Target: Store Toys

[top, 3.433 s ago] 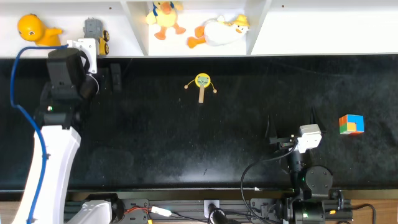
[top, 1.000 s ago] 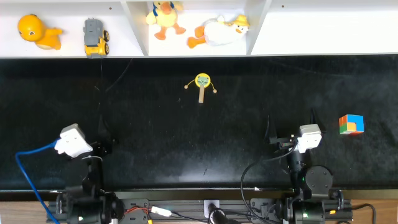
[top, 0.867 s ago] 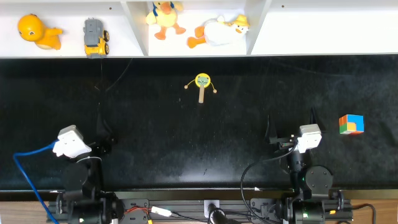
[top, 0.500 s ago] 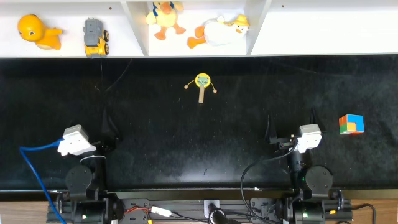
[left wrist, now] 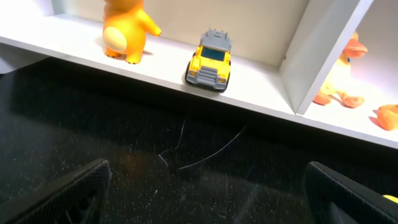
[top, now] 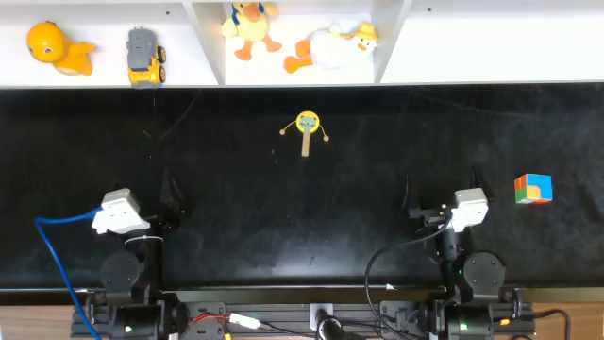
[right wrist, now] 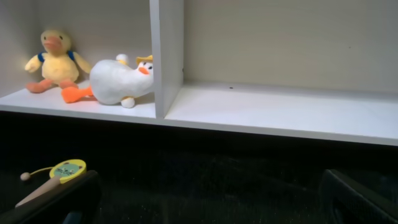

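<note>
Plush: soft yellow duck (right wrist: 55, 59), rounded white goose (right wrist: 118, 81).
Plastic: boxy yellow truck (left wrist: 211, 59).
Mine: left gripper (left wrist: 205, 190), right gripper (right wrist: 208, 199), both spread.

Duck (right wrist: 54, 59) & goose (right wrist: 117, 81) on shelf (right wrist: 280, 113), rattle (right wrist: 64, 170) on tbl (right wrist: 217, 183).

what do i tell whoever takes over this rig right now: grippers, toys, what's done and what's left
Left gripper: open, holding nothing, well above the black mat near its base.
Right gripper: open, holding nothing, near its base.
On the white shelf: orange duck and yellow truck in the left compartment; yellow plush duck and white plush duck in the middle one.
Done: those four toys are stored.
Left: the rattle drum, on the mat just before the middle compartment, and the colour cube, on the mat at the right arm's side.
</note>
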You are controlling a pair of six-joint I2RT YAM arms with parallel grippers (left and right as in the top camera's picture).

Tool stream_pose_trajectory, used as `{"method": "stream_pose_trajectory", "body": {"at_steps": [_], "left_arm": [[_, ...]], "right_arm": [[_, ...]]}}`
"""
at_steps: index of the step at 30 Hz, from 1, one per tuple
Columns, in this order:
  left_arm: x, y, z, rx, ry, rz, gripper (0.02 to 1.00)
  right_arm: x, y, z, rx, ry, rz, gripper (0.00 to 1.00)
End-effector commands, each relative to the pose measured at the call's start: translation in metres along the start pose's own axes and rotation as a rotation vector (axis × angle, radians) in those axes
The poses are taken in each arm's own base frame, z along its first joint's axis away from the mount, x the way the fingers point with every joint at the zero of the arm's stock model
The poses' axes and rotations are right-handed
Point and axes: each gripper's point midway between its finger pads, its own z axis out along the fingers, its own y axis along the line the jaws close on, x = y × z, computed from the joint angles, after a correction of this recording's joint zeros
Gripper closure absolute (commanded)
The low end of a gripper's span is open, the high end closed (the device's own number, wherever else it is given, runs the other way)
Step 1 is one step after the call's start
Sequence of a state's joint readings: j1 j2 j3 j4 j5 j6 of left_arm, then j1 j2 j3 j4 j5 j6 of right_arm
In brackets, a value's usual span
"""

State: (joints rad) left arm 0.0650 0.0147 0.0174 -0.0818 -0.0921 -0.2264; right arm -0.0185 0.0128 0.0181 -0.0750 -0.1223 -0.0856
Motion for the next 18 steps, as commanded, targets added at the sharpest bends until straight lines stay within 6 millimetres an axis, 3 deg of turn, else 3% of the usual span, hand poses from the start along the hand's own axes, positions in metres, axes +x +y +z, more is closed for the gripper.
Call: {"method": "stream_pose_trajectory", "body": {"at_steps": [1, 5, 18], "left_arm": [[0.0025, -0.005, -0.0001, 0.03, 0.001, 0.05, 0.02], [0.0024, -0.0044, -0.0001, 0.027, -0.001, 0.151, 0.02], [0.0022, -0.0039, -0.0001, 0.025, -0.001, 0.151, 0.02]], "right_arm": [[0.0033, -0.0023, 0.0002, 0.013, 0.0, 0.004, 0.005], [0.0033, -0.0023, 0.0002, 0.013, 0.0, 0.004, 0.007], [0.0033, -0.0023, 0.0002, 0.013, 0.0, 0.004, 0.005]]}}
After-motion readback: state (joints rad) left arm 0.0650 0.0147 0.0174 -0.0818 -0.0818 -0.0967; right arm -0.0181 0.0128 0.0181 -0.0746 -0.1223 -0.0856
